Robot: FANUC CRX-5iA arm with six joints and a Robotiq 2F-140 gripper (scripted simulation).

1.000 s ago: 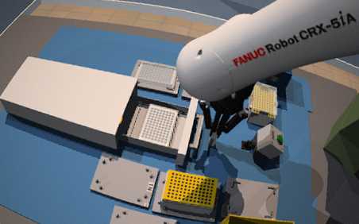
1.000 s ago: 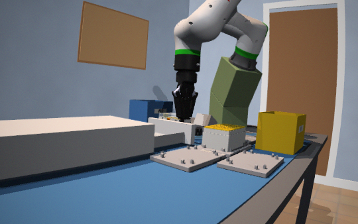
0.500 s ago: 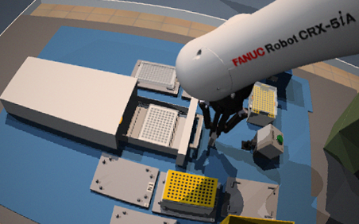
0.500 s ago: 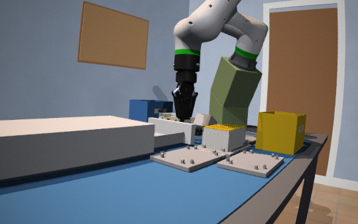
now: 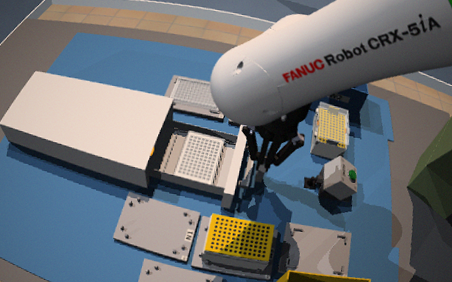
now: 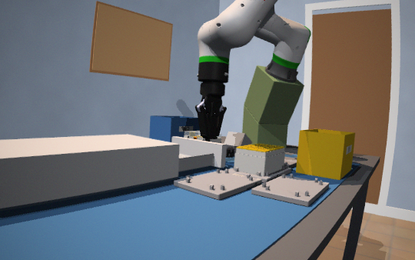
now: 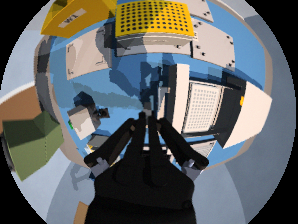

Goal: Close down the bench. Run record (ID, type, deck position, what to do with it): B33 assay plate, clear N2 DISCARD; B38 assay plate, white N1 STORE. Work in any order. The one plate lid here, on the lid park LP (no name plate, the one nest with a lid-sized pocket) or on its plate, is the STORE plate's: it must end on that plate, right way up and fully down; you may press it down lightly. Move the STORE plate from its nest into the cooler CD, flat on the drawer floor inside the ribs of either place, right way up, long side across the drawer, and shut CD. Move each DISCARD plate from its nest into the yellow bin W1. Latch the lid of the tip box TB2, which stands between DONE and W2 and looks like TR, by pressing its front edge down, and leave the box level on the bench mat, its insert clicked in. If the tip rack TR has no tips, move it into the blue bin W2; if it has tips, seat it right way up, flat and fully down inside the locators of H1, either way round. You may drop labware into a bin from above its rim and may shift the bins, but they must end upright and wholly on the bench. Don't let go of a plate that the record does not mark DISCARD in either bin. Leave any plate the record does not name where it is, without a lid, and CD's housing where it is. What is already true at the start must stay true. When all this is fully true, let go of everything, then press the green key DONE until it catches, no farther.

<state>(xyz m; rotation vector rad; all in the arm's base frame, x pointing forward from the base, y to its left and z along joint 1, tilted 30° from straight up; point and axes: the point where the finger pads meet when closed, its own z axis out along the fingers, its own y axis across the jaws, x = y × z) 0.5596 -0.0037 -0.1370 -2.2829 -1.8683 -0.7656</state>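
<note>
drawer front: the cooler's drawer front panel (image 5: 235,170) stands pulled out, its long axis running across the drawer's travel.
store plate: the white assay plate (image 5: 200,157) lies flat on the drawer floor, long side across; whether a lid is on it cannot be told.
relation: gripper (image 5: 259,168) hangs just outside the panel, on the side away from the cooler housing (image 5: 82,121); the likely push runs toward the housing.
jaws: fully closed, holding nothing.
arm pose: wrist vertical, fingers pointing down at the counter.
</note>
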